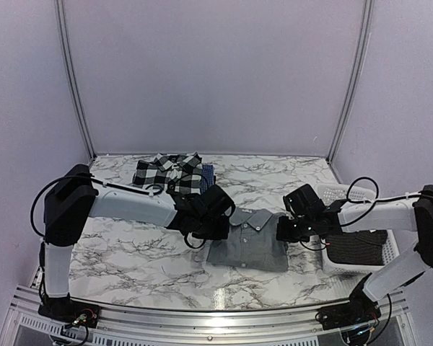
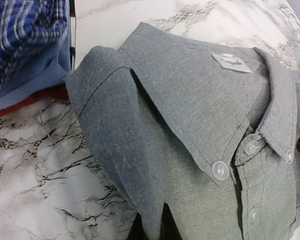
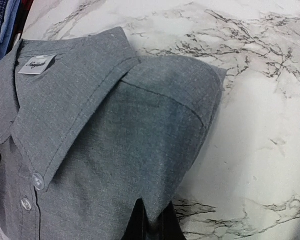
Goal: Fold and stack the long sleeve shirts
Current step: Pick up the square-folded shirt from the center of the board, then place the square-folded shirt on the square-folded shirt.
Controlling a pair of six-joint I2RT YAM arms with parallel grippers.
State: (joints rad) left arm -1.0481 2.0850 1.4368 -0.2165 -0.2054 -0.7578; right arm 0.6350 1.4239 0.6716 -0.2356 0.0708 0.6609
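Left gripper (image 2: 151,227) and right gripper (image 3: 151,225) pinch the grey shirt (image 1: 251,244) at its 9 and 3 o'clock shoulders. Uneven pulling could slip the cloth, wrecking the fold.

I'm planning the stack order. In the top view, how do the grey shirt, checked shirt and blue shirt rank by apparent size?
1. grey shirt
2. checked shirt
3. blue shirt: only a sliver shows, the rest is hidden, so unsure.

Pale lilac walls (image 1: 216,72) close in on three sides, slim metal posts (image 1: 73,79) at the back corners. The tabletop (image 1: 130,252) is white marble-patterned with grey veins, catching glare; an aluminium rail (image 1: 202,317) edges its near side.
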